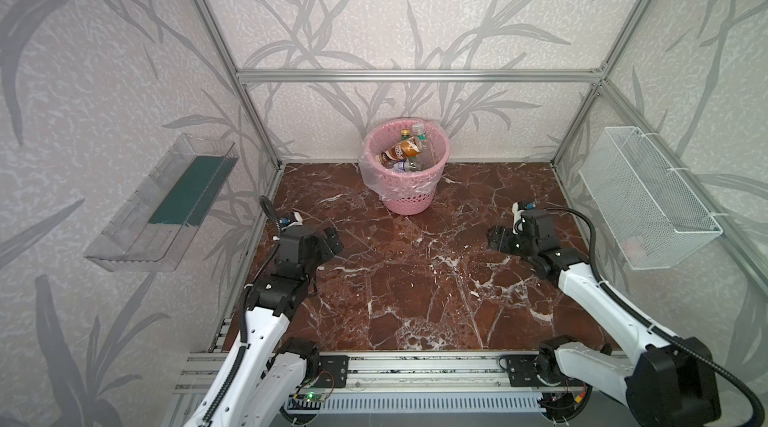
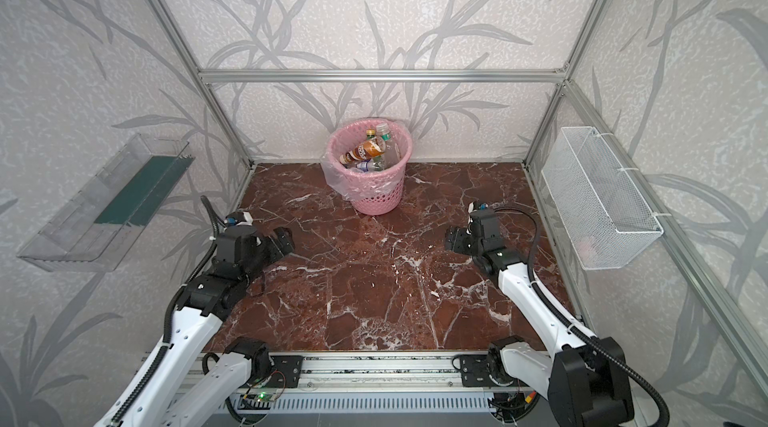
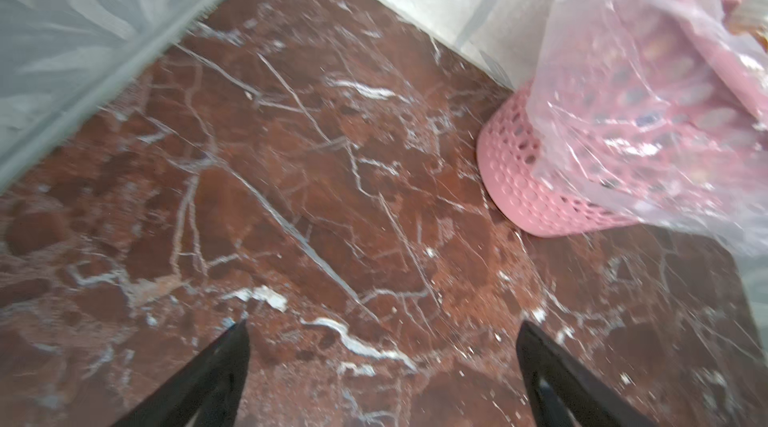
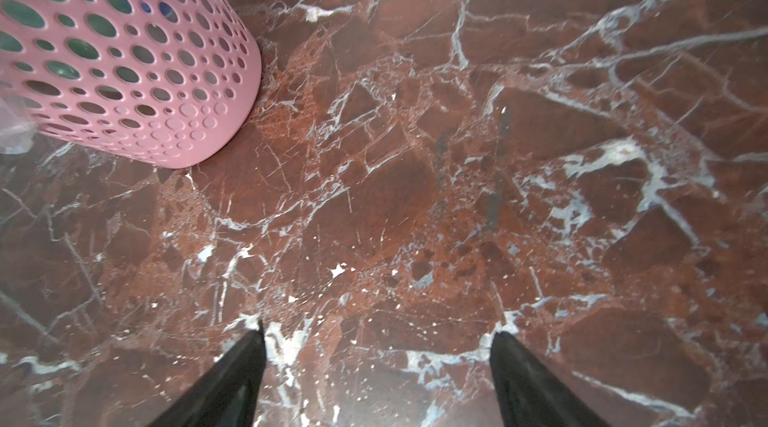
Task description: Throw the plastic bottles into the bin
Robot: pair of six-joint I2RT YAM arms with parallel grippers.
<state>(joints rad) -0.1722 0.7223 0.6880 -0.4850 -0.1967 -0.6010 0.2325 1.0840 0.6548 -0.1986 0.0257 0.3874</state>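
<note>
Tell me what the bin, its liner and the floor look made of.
The bin looks like moulded pink plastic with a matte finish; its walls are punched with round holes. The liner seems to be thin clear plastic film, glossy and crinkled. The floor looks like polished red-brown marble with white veins, though it is possibly a printed sheet.

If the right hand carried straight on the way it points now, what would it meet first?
Probably the bare marble tabletop: the right hand, open and empty, angles down toward it in its wrist view. The pink bin stands off to one side of that line. Depth is unclear.
</note>
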